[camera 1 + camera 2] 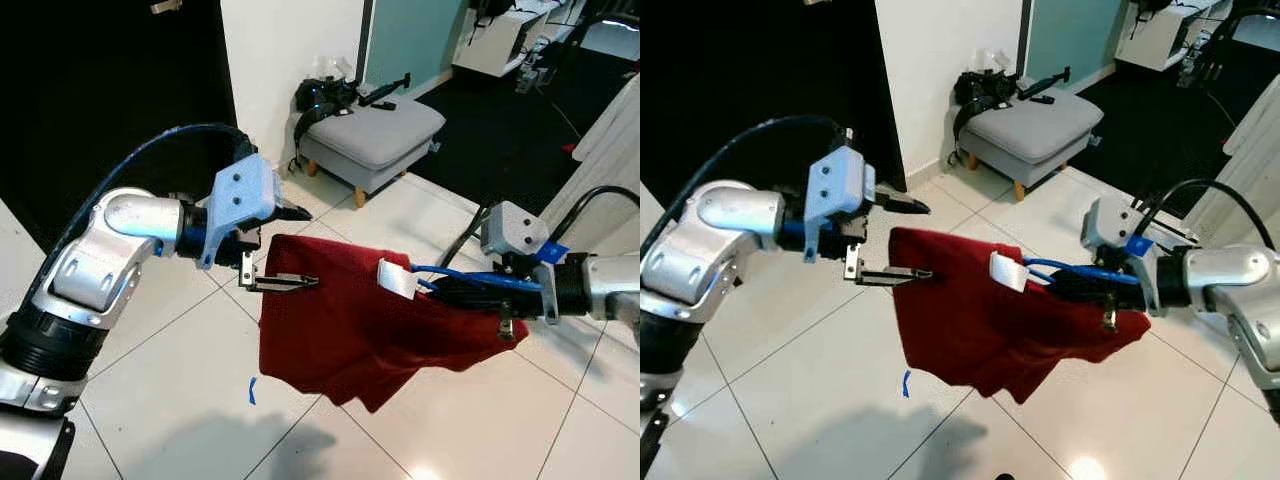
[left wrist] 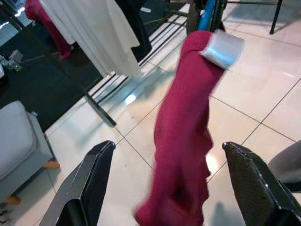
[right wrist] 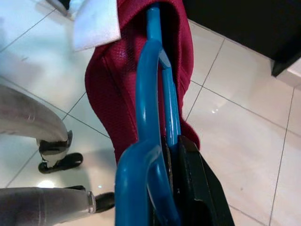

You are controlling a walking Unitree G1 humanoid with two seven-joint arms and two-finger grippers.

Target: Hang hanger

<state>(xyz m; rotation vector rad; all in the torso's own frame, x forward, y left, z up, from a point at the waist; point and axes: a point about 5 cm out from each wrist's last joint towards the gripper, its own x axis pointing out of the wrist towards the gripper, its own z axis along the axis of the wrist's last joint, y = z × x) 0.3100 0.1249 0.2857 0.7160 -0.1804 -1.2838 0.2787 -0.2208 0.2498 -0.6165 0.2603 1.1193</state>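
Hanger [image 1: 470, 277] status: blue plastic, clamped in your right gripper [image 1: 450, 288], fingers closed on it, at roughly 3 o'clock in the head view, held out over the tiled floor [image 1: 160, 350]. Red garment [image 1: 360, 320] is draped on the hanger and hangs clear of the floor; its white collar tag [image 1: 398, 279] sits near the top, just beside the hanger's blue arm. Right wrist view confirms it: hanger loop [image 3: 150, 117] runs straight up into the red fabric, black finger [image 3: 197, 188] pressed against the plastic.

Your left gripper [image 1: 285, 245] is at 9 o'clock of the garment, fingers spread wide. One finger [image 1: 285, 283] is in front of the cloth's left edge, the other [image 1: 290, 211] sits above it in free air. Left wrist view shows the garment between both fingers [image 2: 87, 183], gripped by neither.

At 12 o'clock, well apart: grey footstool [image 1: 375, 135] with dark gear [image 1: 330, 95] on it. Clothes hang at the 2 o'clock edge [image 1: 612, 140].
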